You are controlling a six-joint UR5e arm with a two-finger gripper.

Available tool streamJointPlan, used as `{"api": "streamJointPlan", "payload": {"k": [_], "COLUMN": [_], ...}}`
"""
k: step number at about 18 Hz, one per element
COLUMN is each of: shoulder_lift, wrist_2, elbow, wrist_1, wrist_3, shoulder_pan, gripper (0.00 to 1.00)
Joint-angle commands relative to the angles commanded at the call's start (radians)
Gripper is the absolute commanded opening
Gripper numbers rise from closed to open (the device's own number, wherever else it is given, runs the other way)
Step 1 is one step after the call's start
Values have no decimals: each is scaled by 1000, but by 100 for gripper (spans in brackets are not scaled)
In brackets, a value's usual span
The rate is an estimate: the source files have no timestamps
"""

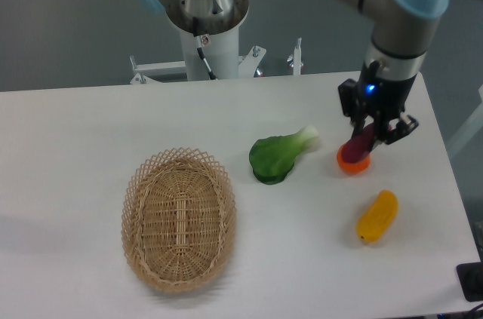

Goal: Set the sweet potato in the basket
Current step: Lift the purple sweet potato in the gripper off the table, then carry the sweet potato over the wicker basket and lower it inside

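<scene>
The magenta-purple sweet potato [358, 146] hangs tilted in the air at the right of the table, with my gripper [367, 135] shut on its upper end. It overlaps the round orange fruit [352, 163] below it in this view. The tan wicker basket [179, 217] lies on the table at the lower left, well apart from my gripper, and nothing is inside it.
A green leafy vegetable with a white stem [281, 154] lies between the basket and the orange fruit. A yellow-orange oblong vegetable [377, 216] lies near the table's right front. The arm's white base [205, 29] stands behind the table's back edge.
</scene>
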Motion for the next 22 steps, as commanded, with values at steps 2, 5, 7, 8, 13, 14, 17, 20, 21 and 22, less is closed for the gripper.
{"api": "streamJointPlan", "payload": {"k": [2,5,7,8,13,14,17,20,21,22], "shoulder_lift": [-2,-14,-28,-28,-29,-31,-45,-89,-106,-126], "wrist_2": [-1,9,14,14,14,14,44,135,156,163], "elbow": [-15,-40,-54,-72,-116,-138,-185,-227,-229,-229], "wrist_1": [28,74,146,169,229,243,333,374,387,393], "wrist_3": [-80,-210,-322,-374,-577,-612,-701,-728,-729,-734], "shoulder_pan": [-37,-97,-165,-189,-308,-331,-399,-475,-494,-508], "gripper": [34,34,34,34,34,34,34,34,34,34]}}
